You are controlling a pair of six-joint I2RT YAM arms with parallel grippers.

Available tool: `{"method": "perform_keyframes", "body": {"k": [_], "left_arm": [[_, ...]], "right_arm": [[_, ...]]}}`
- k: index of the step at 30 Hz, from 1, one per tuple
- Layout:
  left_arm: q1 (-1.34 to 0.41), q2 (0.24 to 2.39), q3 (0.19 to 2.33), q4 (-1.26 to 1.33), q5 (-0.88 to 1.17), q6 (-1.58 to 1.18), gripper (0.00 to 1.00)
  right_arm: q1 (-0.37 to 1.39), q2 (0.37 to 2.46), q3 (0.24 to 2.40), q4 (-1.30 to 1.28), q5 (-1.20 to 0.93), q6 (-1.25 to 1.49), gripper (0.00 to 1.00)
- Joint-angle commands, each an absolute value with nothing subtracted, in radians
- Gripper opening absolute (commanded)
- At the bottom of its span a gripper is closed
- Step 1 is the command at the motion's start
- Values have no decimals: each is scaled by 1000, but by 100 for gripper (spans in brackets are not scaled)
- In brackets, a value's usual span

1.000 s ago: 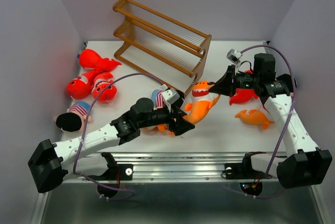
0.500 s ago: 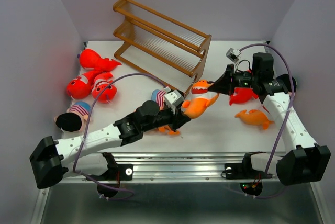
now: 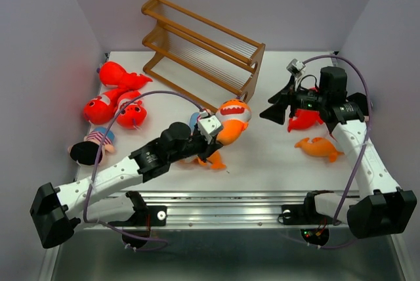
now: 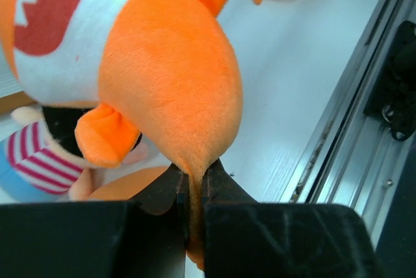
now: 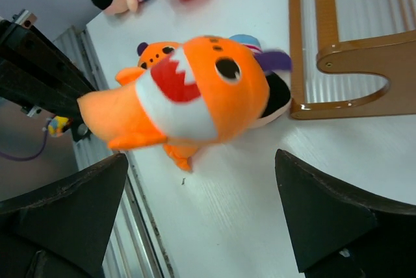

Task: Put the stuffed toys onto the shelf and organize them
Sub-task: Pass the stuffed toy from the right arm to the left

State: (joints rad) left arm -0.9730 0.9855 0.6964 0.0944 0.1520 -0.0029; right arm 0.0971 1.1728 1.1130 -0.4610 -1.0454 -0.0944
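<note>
An orange shark (image 3: 231,115) with a white toothy mouth hangs well above the table in front of the brown wooden shelf (image 3: 203,51). My left gripper (image 3: 213,138) is shut on its tail, which is pinched thin between the jaws (image 4: 194,175). My right gripper (image 3: 274,107) stands open to the right of the shark, apart from it, and in the right wrist view the shark (image 5: 195,96) floats beyond the spread fingers (image 5: 201,187). More stuffed toys lie around it. The shelf's tiers carry nothing.
Three red sharks (image 3: 102,107) and a striped-shirt doll (image 3: 88,148) lie at the left. Another doll (image 4: 36,161) and an orange toy (image 3: 210,158) lie under the left arm. An orange fish (image 3: 318,148) and a red toy (image 3: 303,121) sit by the right arm.
My left gripper shut on the orange shark's tail and carried it leftward. My right gripper let go of the shark's head, opened wide and stayed nearly in place.
</note>
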Motion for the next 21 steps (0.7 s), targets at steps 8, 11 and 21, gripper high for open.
{"method": "perform_keyframes", "body": {"k": [8,11,21], "left_arm": [[-698,887,842,-181,204,286,0],[-598,920,851,-187,267,354,0],[-401,1040,819,-19,255,413,0]], "right_arm": [[60,1026,1034,-417,-865,-178,100],[35,1020,980,-413,-923,-205,100],[26,962,842,-420,-1078,-383,100]]}}
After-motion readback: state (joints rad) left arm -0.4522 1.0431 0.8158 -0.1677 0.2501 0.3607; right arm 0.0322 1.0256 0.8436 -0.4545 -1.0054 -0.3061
